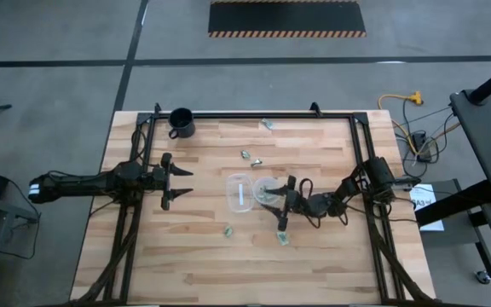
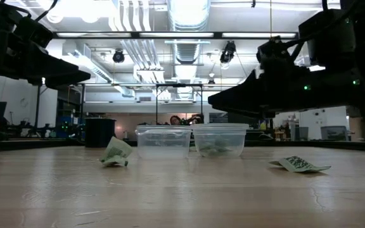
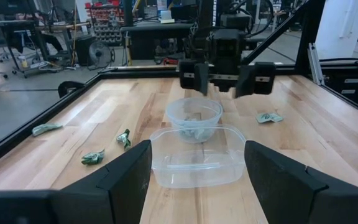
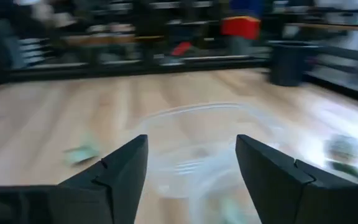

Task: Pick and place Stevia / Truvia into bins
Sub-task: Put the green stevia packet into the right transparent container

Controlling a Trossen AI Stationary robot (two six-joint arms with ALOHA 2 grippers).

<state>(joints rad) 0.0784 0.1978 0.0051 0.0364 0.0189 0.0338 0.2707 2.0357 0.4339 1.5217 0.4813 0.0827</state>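
Two clear bins stand side by side mid-table: a squarish one (image 1: 240, 193) (image 3: 197, 163) and a round one (image 1: 267, 189) (image 3: 194, 118) with green packets inside. Loose green-white packets lie flat on the wood: (image 1: 268, 124), (image 1: 247, 155), (image 1: 228, 230), (image 1: 284, 240). My right gripper (image 1: 281, 203) (image 4: 191, 142) is open and hovers over the round bin, above the table, holding nothing. My left gripper (image 1: 177, 181) (image 3: 197, 148) is open, raised, left of the bins and pointing at them.
A black mug (image 1: 181, 122) stands near the far left corner of the table. A black frame rail (image 1: 254, 114) runs along the far edge and down both sides. Loose packets lie on the near side of the bins.
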